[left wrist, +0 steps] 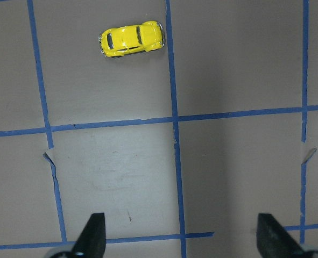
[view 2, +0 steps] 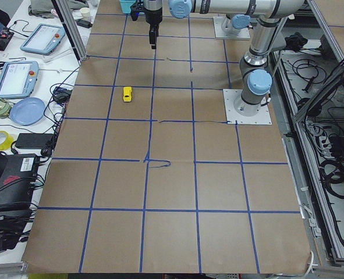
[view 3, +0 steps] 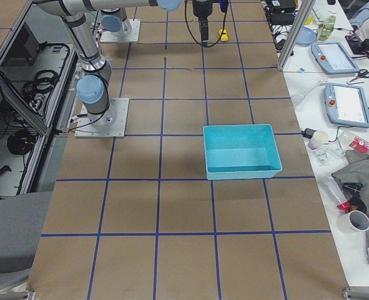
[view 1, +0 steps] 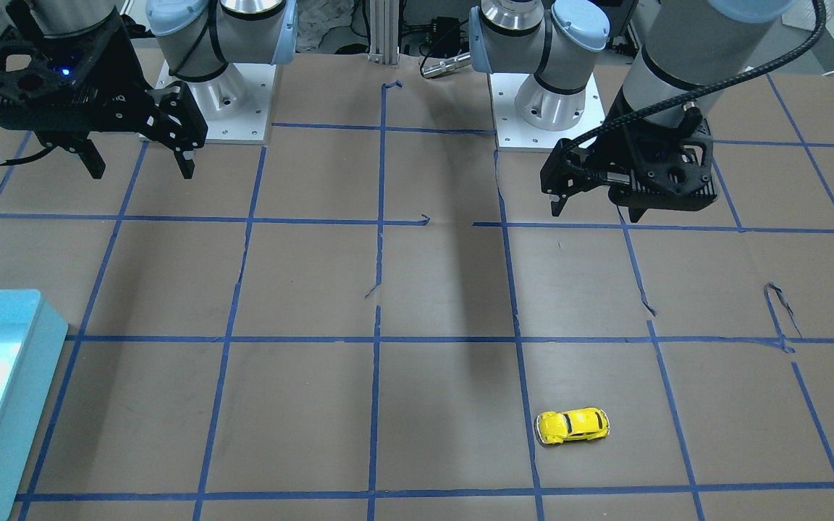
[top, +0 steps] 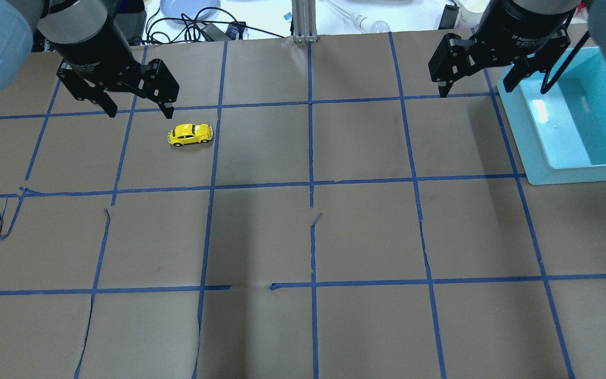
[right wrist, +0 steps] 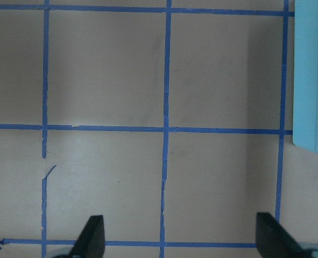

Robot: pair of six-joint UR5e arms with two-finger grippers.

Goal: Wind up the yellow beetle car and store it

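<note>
Jaws wide apart and empty on left gripper (top: 140, 111) and right gripper (top: 475, 90); yellow beetle car (top: 190, 134) sits on its wheels near the left; gripper lettering illegible

glossy yellow beetle car (top: 190, 134), matt paper table (top: 366, 231)

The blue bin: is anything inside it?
Nothing shows inside the bin: only its bare blue floor with glare. The car lies on the table, far from it. In the overhead view the right tool covers a bit of its far corner.
</note>
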